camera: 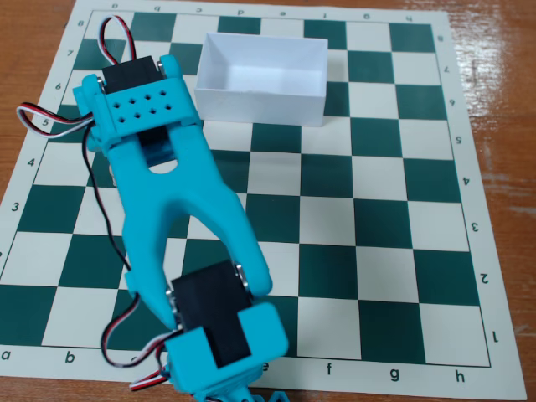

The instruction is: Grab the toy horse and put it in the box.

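The white open-topped box [261,79] stands on the chessboard mat at the top centre, and what I see of its inside is empty. The toy horse is out of view; it may be hidden under the arm or lie beyond the frame. My cyan arm [180,209] reaches from the upper left down to the bottom edge. The gripper is at the arm's upper-left end. Its fingertips are hidden beneath the wrist, so I cannot tell whether it is open or holds anything.
The green and white chessboard mat [377,209] lies on a wooden table [494,100]. Red, white and black servo cables [50,117] loop along the left side of the arm. The mat's right half has only part of the white box on it.
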`<state>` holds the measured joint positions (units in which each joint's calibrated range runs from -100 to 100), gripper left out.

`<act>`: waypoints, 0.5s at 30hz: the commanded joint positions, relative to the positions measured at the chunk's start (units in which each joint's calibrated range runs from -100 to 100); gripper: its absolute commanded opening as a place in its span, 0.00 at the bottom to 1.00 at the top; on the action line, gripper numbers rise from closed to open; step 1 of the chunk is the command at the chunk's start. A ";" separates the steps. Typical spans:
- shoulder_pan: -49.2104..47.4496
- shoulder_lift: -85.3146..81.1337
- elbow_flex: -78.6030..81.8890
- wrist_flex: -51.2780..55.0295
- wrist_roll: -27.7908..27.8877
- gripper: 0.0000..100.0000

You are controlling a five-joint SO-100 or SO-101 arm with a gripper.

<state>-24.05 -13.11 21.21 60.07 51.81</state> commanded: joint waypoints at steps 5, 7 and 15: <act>-4.02 11.78 -3.78 -4.84 -4.70 0.38; -4.95 15.23 -6.51 -4.92 -5.92 0.38; -5.31 23.99 -18.07 -4.09 -6.70 0.38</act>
<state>-29.50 9.79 8.34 55.69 45.25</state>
